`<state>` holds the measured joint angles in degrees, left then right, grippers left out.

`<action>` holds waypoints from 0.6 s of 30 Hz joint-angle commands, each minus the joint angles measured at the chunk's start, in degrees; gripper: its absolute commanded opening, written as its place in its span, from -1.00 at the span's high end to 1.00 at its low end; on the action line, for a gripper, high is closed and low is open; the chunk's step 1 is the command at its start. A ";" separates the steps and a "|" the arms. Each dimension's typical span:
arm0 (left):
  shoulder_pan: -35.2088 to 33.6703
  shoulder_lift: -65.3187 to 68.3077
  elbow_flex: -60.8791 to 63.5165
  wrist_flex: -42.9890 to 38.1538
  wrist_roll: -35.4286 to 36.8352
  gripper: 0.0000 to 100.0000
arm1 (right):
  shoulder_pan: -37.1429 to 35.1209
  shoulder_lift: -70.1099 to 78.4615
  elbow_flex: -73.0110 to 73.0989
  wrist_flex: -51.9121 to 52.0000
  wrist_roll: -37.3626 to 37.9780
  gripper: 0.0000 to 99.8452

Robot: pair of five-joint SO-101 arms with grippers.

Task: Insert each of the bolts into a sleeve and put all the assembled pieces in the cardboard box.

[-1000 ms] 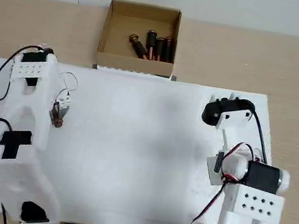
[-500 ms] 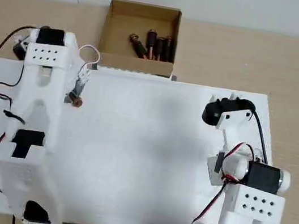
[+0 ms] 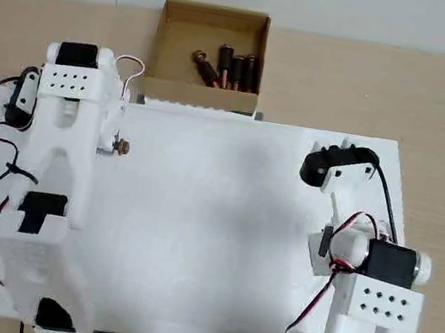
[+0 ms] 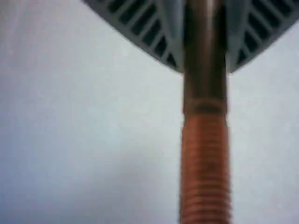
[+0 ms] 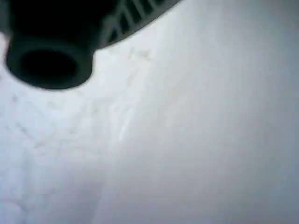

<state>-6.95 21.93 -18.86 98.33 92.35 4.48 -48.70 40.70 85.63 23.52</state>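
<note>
1 bolt, left gripper; sleeve, right gripper

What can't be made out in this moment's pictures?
Left wrist view: the bolt runs off the picture's edge, so its tip is cut off.
High view: the pieces in the cardboard box are too small to count surely.
Right wrist view: the sleeve's far end is cut off by the picture's edge.

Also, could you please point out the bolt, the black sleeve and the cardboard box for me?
bolt (image 4: 205,177), left wrist view, on its threaded shank.
black sleeve (image 5: 51,83), right wrist view, on the rim of its open end.
cardboard box (image 3: 200,94), high view, on its near wall.
</note>
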 commanded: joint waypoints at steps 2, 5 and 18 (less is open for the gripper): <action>0.09 -0.53 -2.24 0.35 0.44 0.99 | -0.04 -0.75 -0.35 -0.40 0.53 0.99; 0.09 -0.53 -2.24 0.35 0.44 0.99 | -0.04 -0.75 -0.35 -0.40 1.67 0.99; -0.09 -0.62 -2.33 0.44 -7.74 0.82 | 0.04 -1.10 -0.35 -0.40 1.76 0.99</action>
<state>-6.95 21.93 -18.86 98.33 89.01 4.57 -48.70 40.70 85.63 24.57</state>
